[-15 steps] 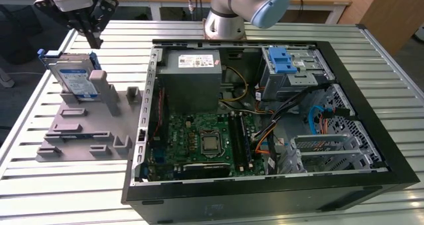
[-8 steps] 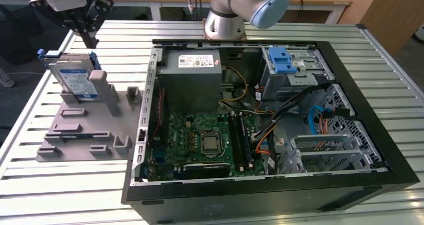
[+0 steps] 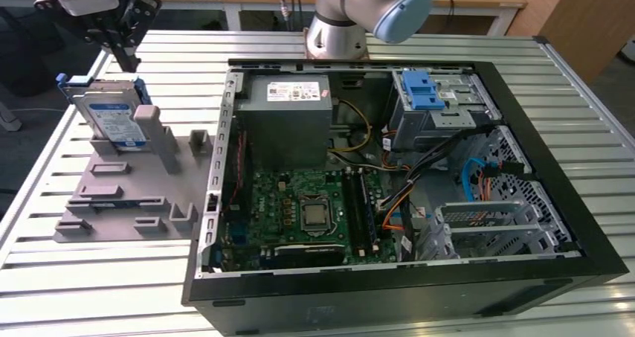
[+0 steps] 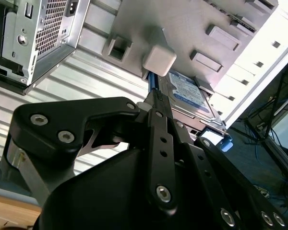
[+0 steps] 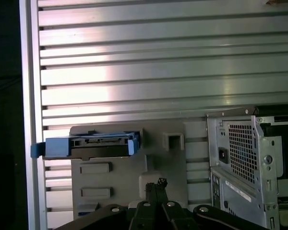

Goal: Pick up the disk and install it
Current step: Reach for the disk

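Observation:
The disk [image 3: 111,119], a silver drive with a blue-and-white label and blue rails, stands on edge in a slot of the grey holder plate [image 3: 119,203] at the exterior view's left. My gripper [image 3: 126,62] hangs just above and behind its upper end, fingers together and holding nothing. In the second wrist view the fingers [image 4: 152,98] point at the disk [image 4: 189,91] past a grey post of the holder. In the first wrist view the disk's blue-framed edge [image 5: 91,146] lies beyond the gripper [image 5: 157,184].
An open computer case [image 3: 555,225] lies on the slatted metal table [image 3: 100,277], to the right of the holder. Inside are a grey power supply [image 3: 288,103], a motherboard [image 3: 297,218] and a drive bay with a blue latch [image 3: 427,91]. The arm's base [image 3: 337,32] stands behind the case.

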